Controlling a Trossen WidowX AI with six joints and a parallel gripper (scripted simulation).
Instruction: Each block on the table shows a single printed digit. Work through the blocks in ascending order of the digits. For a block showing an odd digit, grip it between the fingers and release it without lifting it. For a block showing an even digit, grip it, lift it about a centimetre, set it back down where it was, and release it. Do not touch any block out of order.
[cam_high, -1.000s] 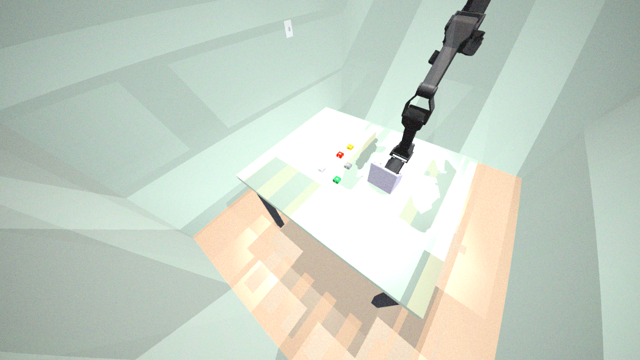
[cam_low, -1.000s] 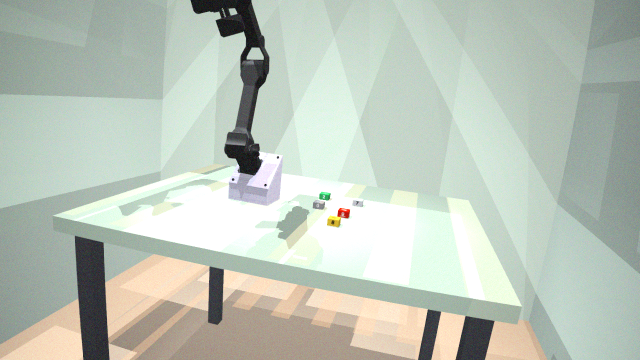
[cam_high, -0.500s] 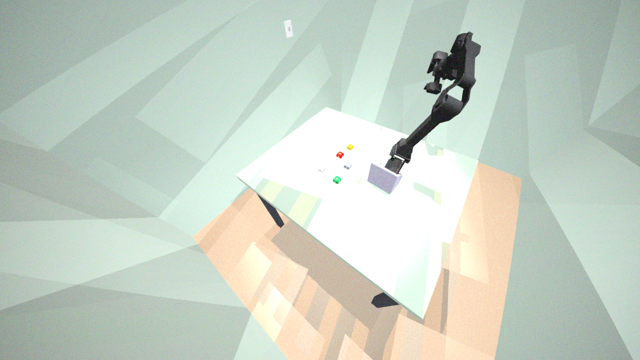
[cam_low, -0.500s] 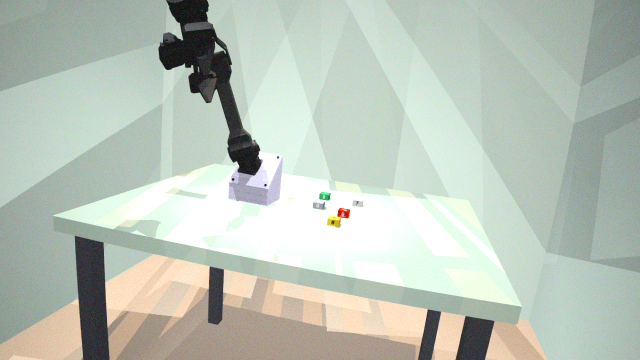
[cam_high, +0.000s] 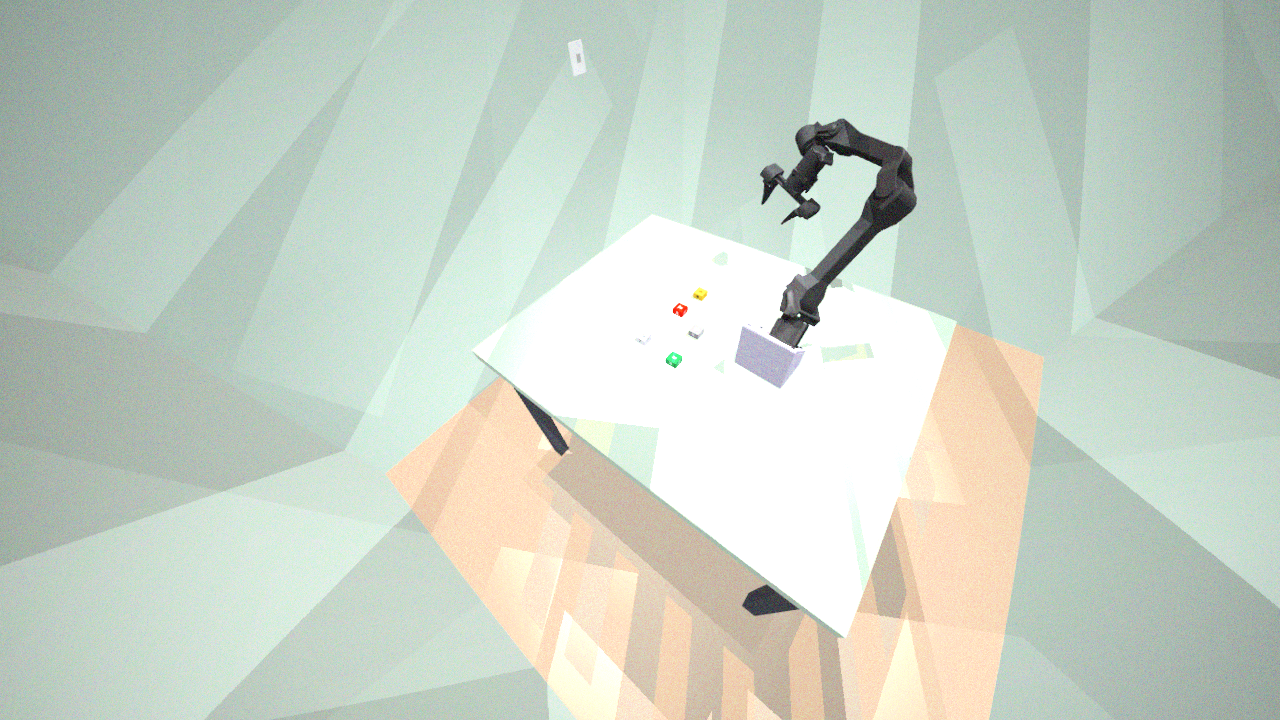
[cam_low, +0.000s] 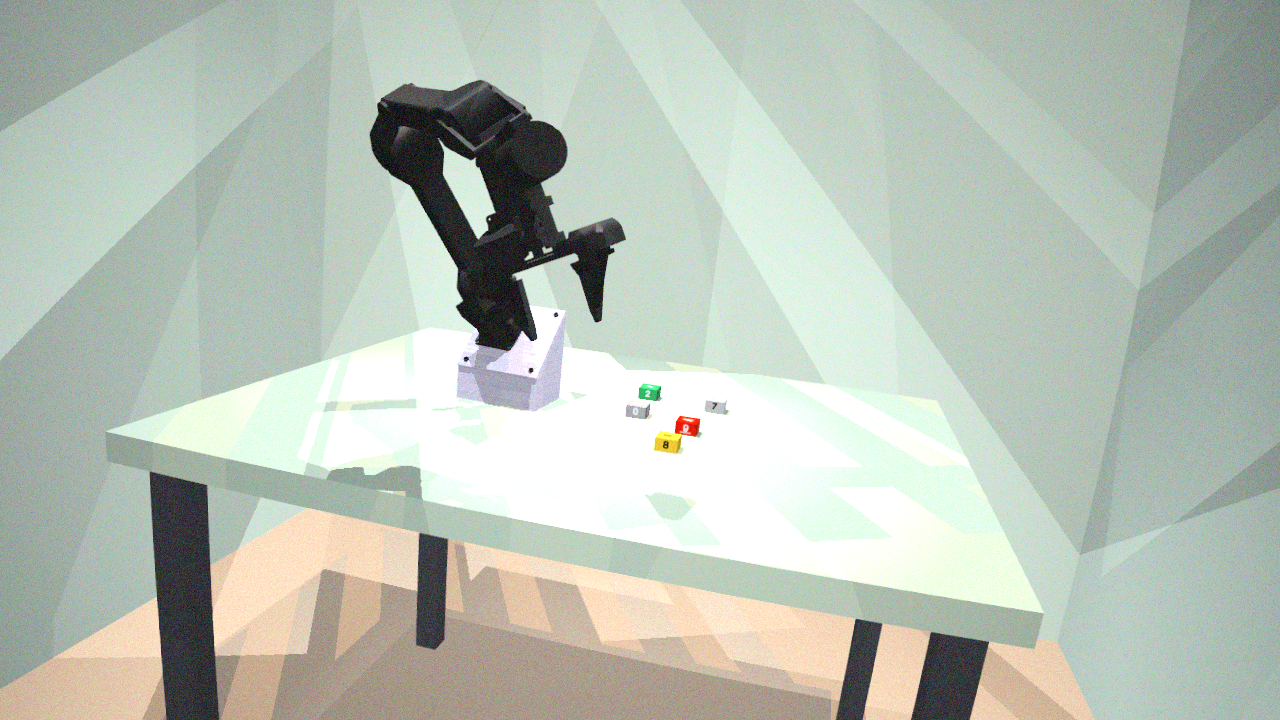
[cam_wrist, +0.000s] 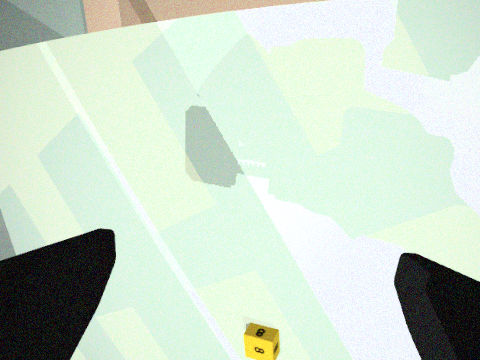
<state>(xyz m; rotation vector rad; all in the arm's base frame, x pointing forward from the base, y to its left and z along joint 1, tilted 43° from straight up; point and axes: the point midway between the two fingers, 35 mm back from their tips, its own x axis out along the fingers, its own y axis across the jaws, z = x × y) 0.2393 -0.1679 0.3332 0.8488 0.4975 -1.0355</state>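
Observation:
My gripper (cam_high: 773, 212) (cam_low: 565, 329) (cam_wrist: 258, 258) is open and empty, high above the table. All blocks rest on the table: a grey block (cam_high: 695, 333) (cam_low: 637, 411) showing 0, a green block (cam_high: 674, 360) (cam_low: 649, 392) showing 2, a white block (cam_high: 643, 339) (cam_low: 716, 406) showing 7, a yellow block (cam_high: 699, 293) (cam_low: 667, 442) (cam_wrist: 261, 342) showing 8, and a red block (cam_high: 680, 309) (cam_low: 687, 426) whose small digit looks like a 9. In the wrist view only the yellow block shows, at the bottom edge between the fingers; the others are out of that view.
The pale lilac arm base (cam_high: 768, 358) (cam_low: 510, 389) stands on the white table (cam_high: 760, 465) (cam_low: 358, 438), beside the group of blocks. The green and grey blocks are nearest the base. Patchy shadows and bright light lie over the table top.

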